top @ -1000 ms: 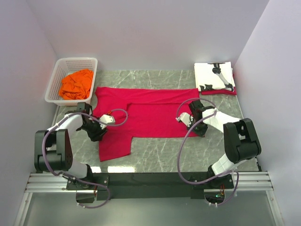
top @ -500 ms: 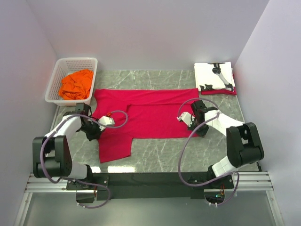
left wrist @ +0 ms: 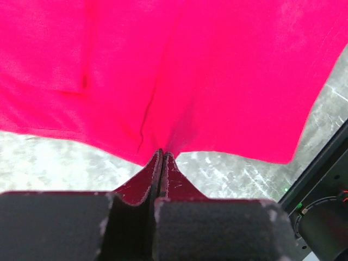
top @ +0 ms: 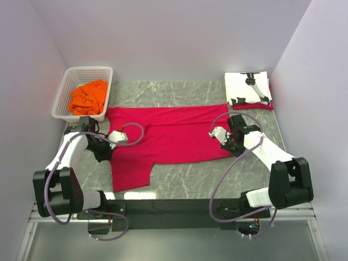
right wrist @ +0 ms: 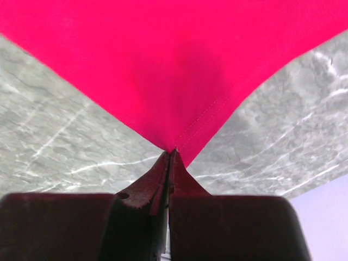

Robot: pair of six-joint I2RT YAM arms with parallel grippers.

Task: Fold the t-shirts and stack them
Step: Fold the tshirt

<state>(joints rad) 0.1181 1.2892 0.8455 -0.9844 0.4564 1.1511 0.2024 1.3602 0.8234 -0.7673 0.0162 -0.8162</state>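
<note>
Your left gripper [left wrist: 162, 155] and right gripper [right wrist: 171, 152] each pinched one end of a crimson t-shirt [top: 168, 133]. One orange t-shirt [top: 89, 97] lay far-left of it, one white t-shirt [top: 239, 84] far-right.

The left arm [top: 68, 149] and right arm [top: 266, 152] pair slim white link shells with chunky black joint housings, and a grey-lilac cable [top: 220, 179] loops loosely along each. The left tool [left wrist: 161, 157] and right tool [right wrist: 170, 155] have dark matte fingers [left wrist: 138, 185], wedge-shaped, tapering to thin tips, with pale scuffs speckling their edges.
</note>
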